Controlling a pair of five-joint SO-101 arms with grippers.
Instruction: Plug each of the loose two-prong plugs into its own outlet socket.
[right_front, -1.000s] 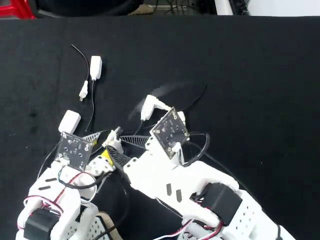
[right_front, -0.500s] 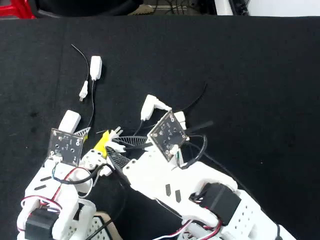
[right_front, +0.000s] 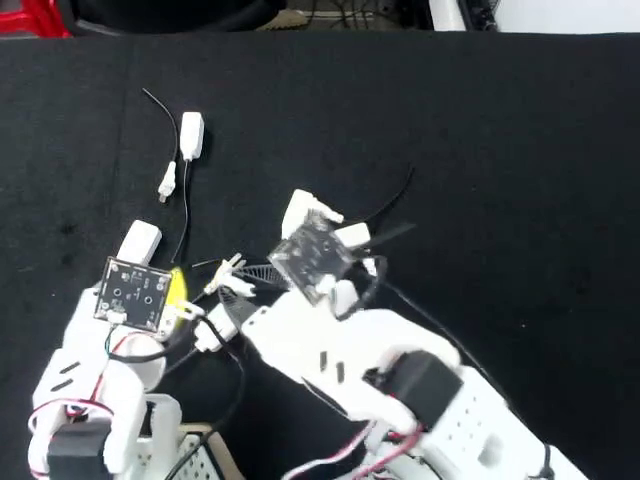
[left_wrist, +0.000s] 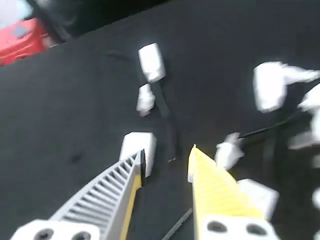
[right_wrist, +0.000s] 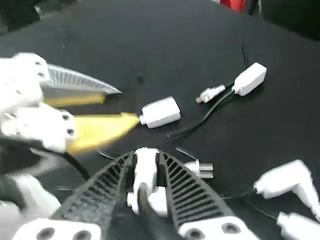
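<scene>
The small white plastic two-prong plug (right_wrist: 146, 172) on its thin black cord sits clamped in the right end effector (right_wrist: 146, 156), just above the black table (right_front: 500, 150). It looks light, rigid and smooth, so it is best held by the body's flat sides with the prongs left free. The left end effector (left_wrist: 166, 151) gapes empty beside a white rectangular outlet socket (left_wrist: 137, 146).

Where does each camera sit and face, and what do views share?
High view: fixed overhead, looking down on the table; both arms show.
Left wrist view: on that arm, facing past the open left pincer to a white socket block.
Right wrist view: on that arm, facing past the right pincer, shut on a white plug.
Shared: the white socket block, in both wrist views.
</scene>
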